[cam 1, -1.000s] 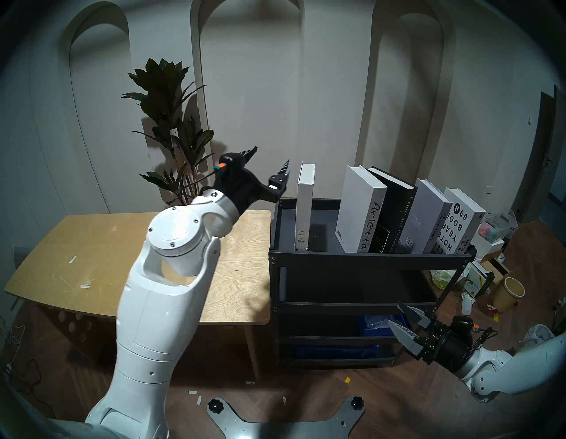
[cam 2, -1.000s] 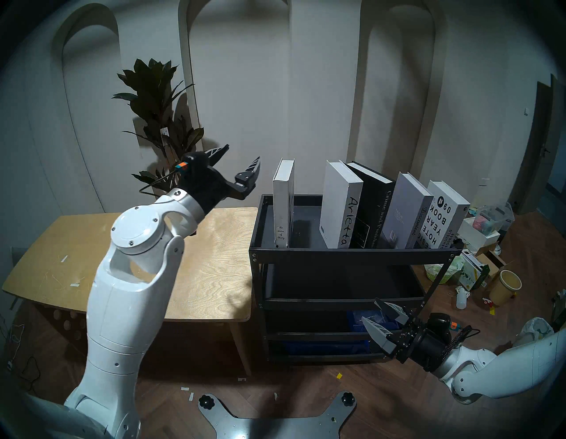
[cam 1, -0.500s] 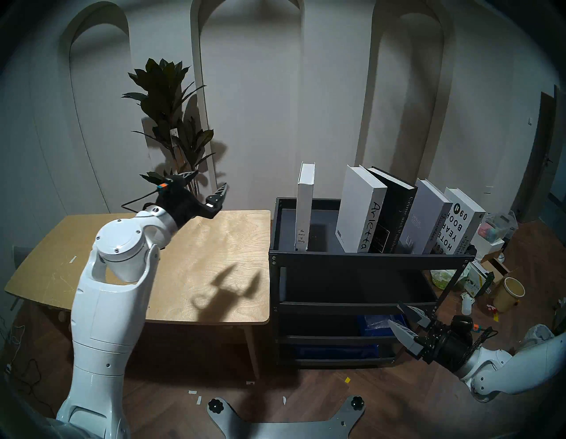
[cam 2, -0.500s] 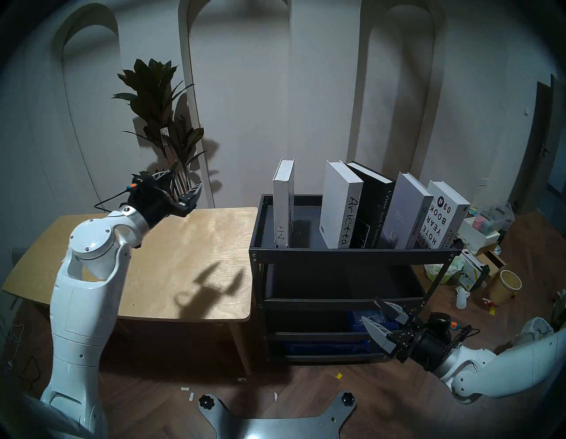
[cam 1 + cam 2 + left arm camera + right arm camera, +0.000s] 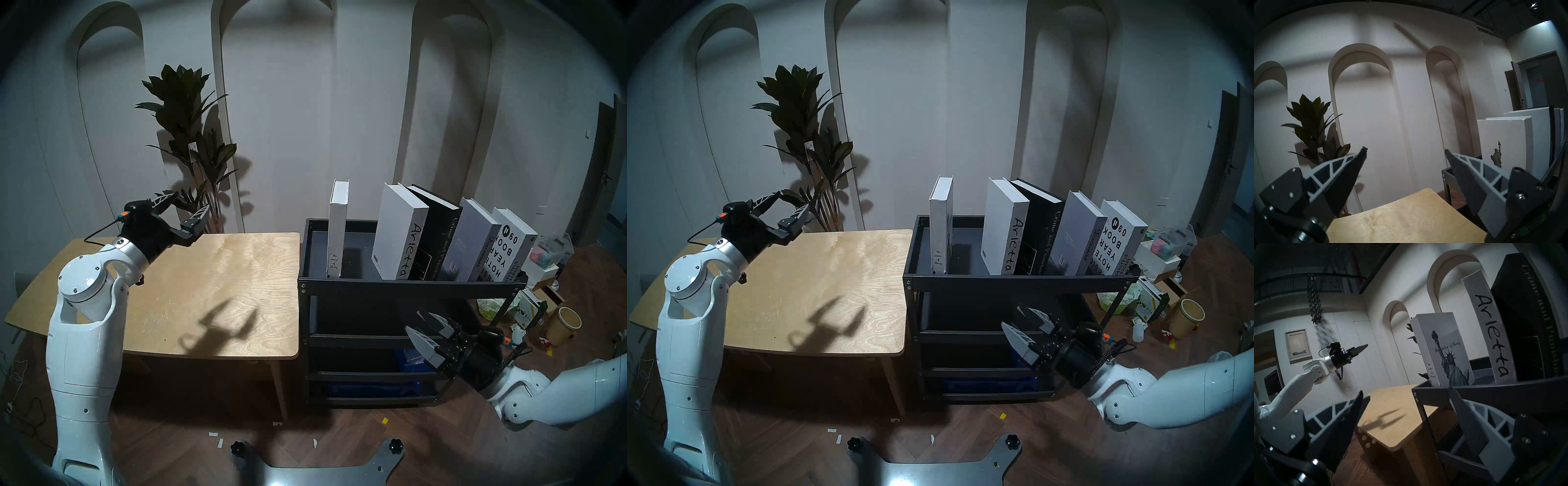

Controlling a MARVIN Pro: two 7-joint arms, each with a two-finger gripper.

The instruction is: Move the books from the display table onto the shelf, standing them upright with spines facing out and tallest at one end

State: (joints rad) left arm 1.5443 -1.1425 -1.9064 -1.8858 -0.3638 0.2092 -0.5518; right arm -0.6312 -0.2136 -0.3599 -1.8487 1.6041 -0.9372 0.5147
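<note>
Both grippers gape empty — left gripper (image 5: 185, 203), right gripper (image 5: 418, 320) — well apart from the shelved books (image 5: 400, 234).

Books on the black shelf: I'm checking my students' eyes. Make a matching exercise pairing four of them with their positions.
Things:
1. Statue of Liberty book
2. Arietta
3. Crime and Punishment
4. Design Hotels Yearbook

Positions:
A. leans between two other books
B. stands apart, upright, nearest the display table
C. far end of the shelf from that table
D. white, first of the leaning row

Pairs: 1-B, 2-D, 3-A, 4-C
</note>
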